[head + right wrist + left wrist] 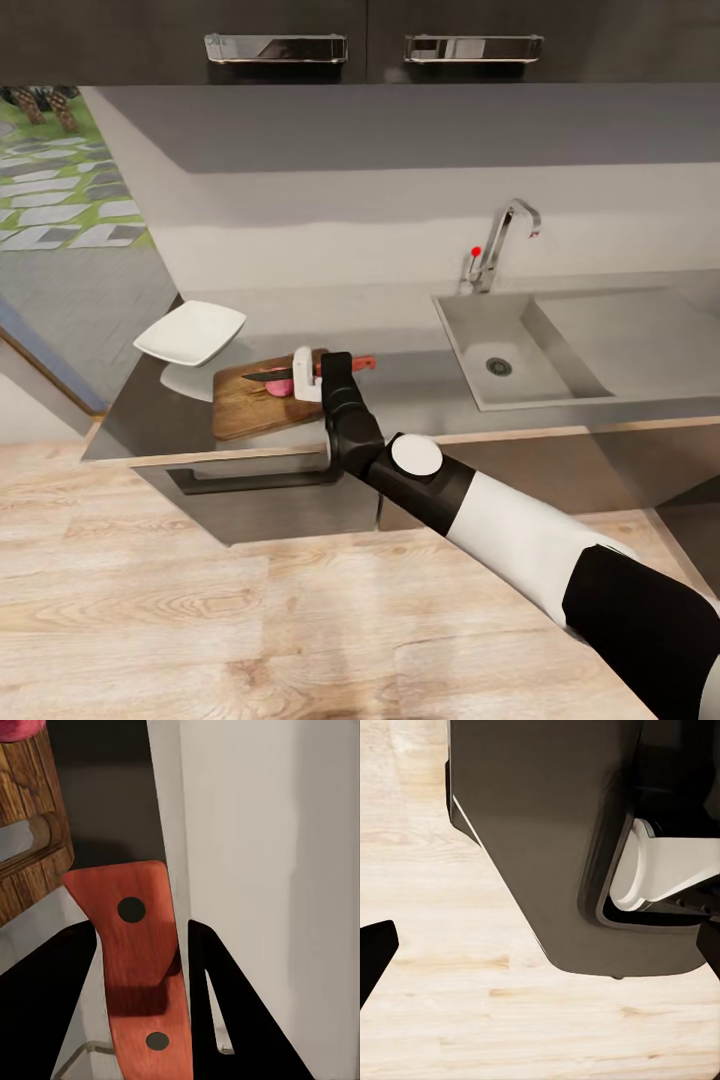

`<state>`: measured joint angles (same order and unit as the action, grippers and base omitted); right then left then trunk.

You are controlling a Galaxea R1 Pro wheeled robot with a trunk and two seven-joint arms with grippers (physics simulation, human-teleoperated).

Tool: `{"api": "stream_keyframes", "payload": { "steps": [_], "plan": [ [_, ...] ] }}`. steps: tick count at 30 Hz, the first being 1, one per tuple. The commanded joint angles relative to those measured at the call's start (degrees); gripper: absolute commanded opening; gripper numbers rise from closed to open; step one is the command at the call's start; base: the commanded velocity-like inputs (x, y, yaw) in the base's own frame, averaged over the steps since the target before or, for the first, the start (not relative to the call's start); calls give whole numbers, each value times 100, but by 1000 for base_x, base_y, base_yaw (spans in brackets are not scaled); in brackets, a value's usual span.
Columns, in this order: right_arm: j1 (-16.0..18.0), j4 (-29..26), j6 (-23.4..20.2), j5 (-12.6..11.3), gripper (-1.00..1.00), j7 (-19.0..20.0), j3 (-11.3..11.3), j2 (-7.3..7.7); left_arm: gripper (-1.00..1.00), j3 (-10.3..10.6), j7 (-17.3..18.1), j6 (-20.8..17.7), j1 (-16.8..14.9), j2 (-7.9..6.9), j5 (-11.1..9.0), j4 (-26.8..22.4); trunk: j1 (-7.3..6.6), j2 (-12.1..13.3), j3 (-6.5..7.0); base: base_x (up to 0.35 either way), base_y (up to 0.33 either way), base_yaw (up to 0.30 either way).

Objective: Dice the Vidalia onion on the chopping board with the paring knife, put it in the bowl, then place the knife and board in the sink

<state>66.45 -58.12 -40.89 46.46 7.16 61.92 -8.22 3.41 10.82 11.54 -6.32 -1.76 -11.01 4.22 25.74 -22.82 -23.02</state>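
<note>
Right hand (312, 372) is clamped on the red-brown handle of the knife (285, 374), its two fingers closed on either side of the handle as the right wrist view confirms (142, 967). Blade lies over the brown board (250, 405), its dark point toward the white bowl (190, 332), and rests at or just above the pink onion (281, 386); contact cannot be confirmed. Onion appears whole, so dicing is judged barely begun. For a sound cut, the blade should come straight down through the middle of the onion, with the handle held level and the board kept from sliding toward the desk (400, 375) edge. Sink (560, 350) stands well apart. Left hand: open and empty. No brand, label or legible writing is observed.
</note>
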Motion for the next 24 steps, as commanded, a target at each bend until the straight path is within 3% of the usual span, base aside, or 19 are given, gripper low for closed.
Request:
{"api": "stream_keyframes", "payload": {
  "steps": [1,10,24],
  "plan": [
    [9,-6,-29,66,-100,50,13,-1,100,37,34,40,-10,-2,-59,26,5,-10,-9,177,0,0],
    [8,-7,-24,78,-100,41,13,5,100,37,34,37,-10,0,-59,26,5,-10,-9,212,0,0],
    [8,-5,-40,57,-100,62,13,4,100,36,34,40,-10,0,-59,26,5,-10,-9,14,0,0]
  ]
}}
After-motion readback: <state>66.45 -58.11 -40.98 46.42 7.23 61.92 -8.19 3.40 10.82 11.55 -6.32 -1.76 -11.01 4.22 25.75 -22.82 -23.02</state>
